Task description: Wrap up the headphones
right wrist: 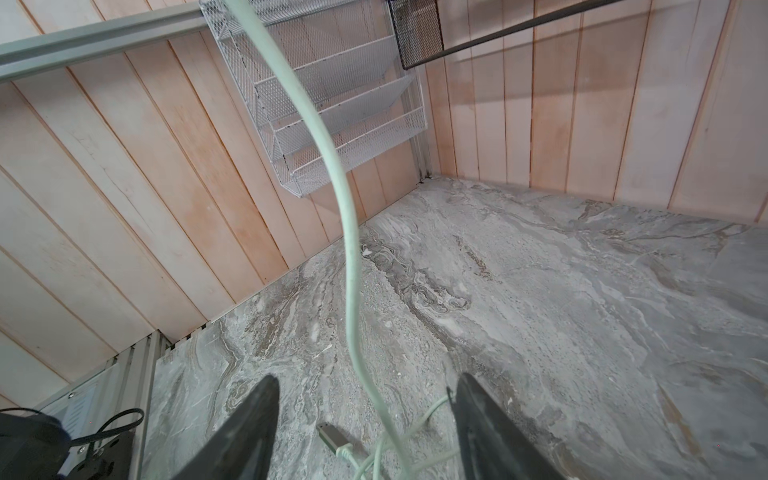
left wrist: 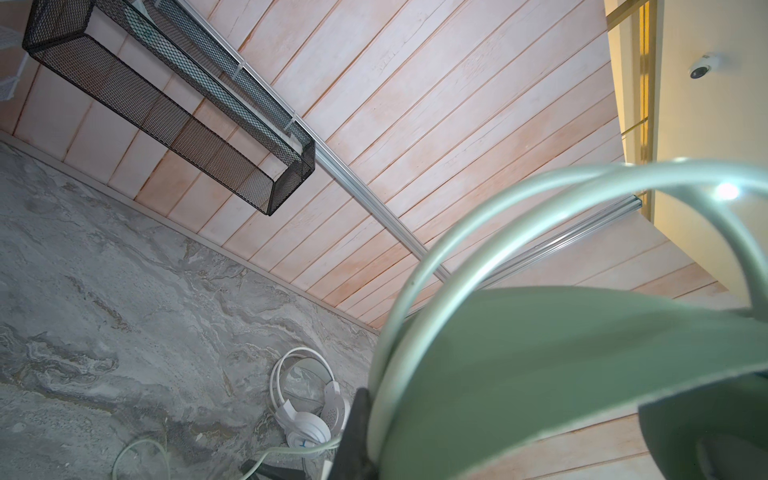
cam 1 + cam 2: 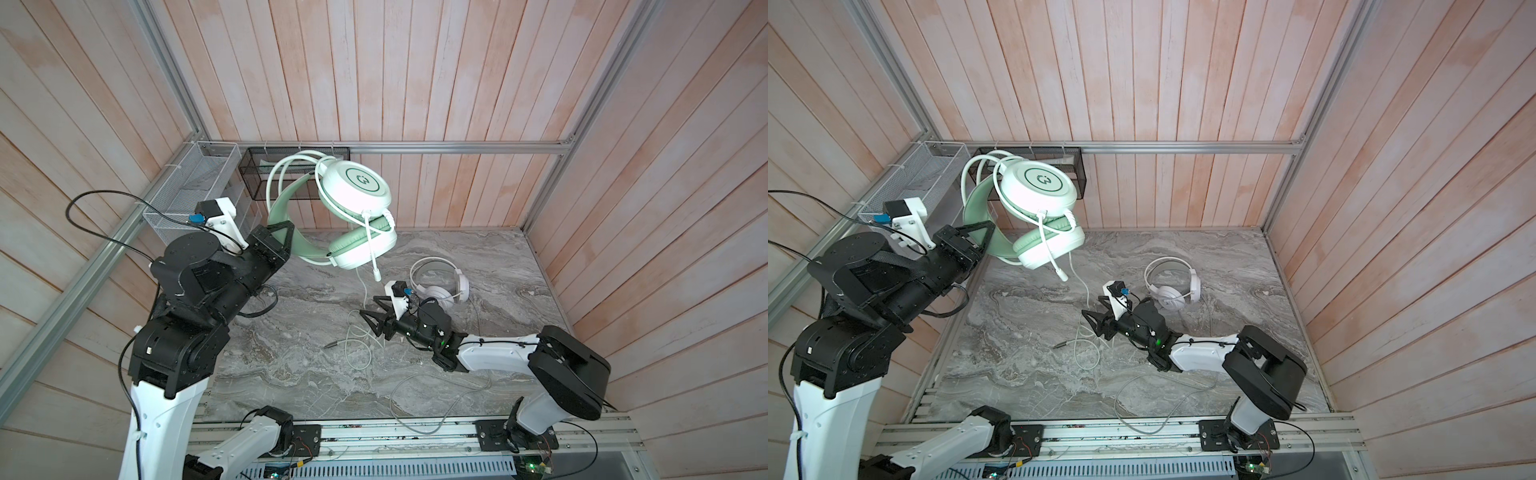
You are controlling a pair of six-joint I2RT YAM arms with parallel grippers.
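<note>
In both top views I see the mint-green headset aloft over the marble table, back left, ringed logo up, left gripper clenched on its headband; the white headset lies flat; the right wrist view shows the right gripper released astride the mint cord, plug below.

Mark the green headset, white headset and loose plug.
green headset [image 3: 357,183]: in a top view, logo cup
white headset [image 3: 442,297]: in a top view, ear cup
plug [image 1: 329,435]: right wrist view, grey body

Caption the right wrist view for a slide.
Right gripper open around the hanging mint cable; plug lies on the marble table.
</note>
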